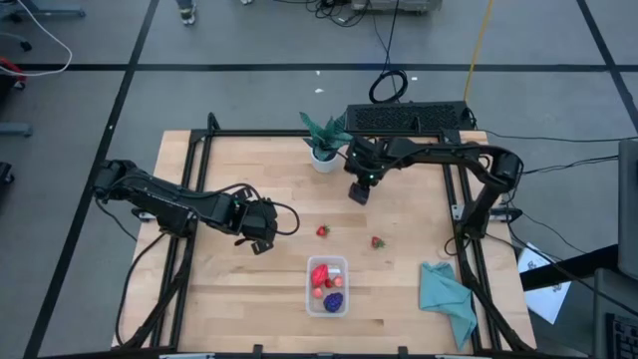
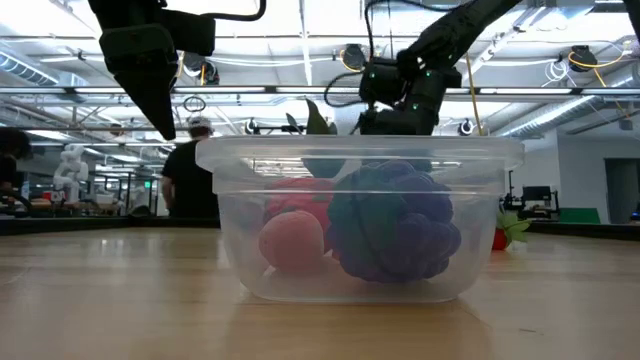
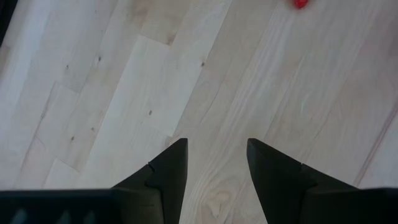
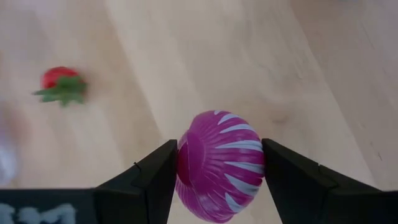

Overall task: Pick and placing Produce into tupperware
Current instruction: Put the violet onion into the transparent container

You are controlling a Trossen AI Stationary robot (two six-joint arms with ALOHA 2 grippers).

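The clear tupperware (image 1: 328, 286) stands near the table's near edge. It holds a red piece, a pinkish one (image 2: 292, 243) and a dark purple grape bunch (image 2: 392, 225). Two red strawberries (image 1: 322, 230) (image 1: 377, 241) lie on the wood farther back. My right gripper (image 1: 360, 191) hovers beyond them, by the plant, shut on a magenta produce piece with pale stripes (image 4: 219, 165). My left gripper (image 1: 261, 237) is open over bare wood, left of the container, with its fingers (image 3: 168, 171) apart and nothing between them. My right gripper (image 4: 219, 144) pinches the magenta piece between its two fingers, one on each rounded side (image 4: 186, 155). The fingers come from above, pointing down. The piece is lifted clear of the table, with the striped face toward the wrist camera.
A green plant in a white pot (image 1: 324, 145) stands at the far edge beside the right gripper. A teal cloth (image 1: 447, 294) lies near the right near corner. A black frame (image 1: 199, 160) rims the table. Bare wood lies between the strawberries and the container.
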